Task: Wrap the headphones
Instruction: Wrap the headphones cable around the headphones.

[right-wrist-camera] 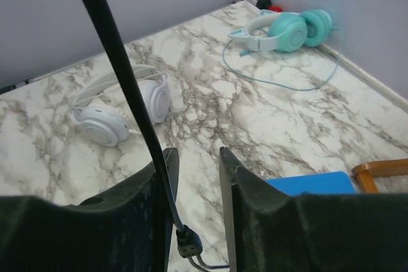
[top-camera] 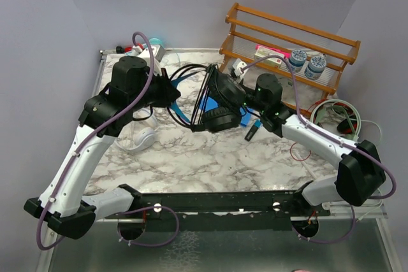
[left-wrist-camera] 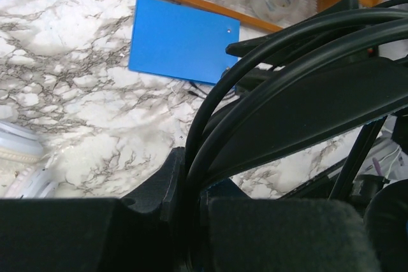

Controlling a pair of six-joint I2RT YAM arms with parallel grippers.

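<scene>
Mid-table: black headphones [top-camera: 220, 109] held above the marble table [top-camera: 210, 164], between the two arms. On the headband and looped cable strands, left gripper [left-wrist-camera: 194, 202] is clamped, fingers together on them. Opposite, right gripper [right-wrist-camera: 199, 164] has its fingers apart and grips nothing. The black cable [right-wrist-camera: 121, 74] runs through the gap against one finger, its plug joint [right-wrist-camera: 189, 243] low near the palm. Cable's long axis leads straight up and away from those fingers, looking taut. Right arm is nearer the free cable, so the next loop is likely its job, with a fresh pinch further along. Both white headphones [right-wrist-camera: 115, 109] and teal cat-ear headphones [right-wrist-camera: 287, 30] lie on the table, well apart, the teal one's cable loose.
</scene>
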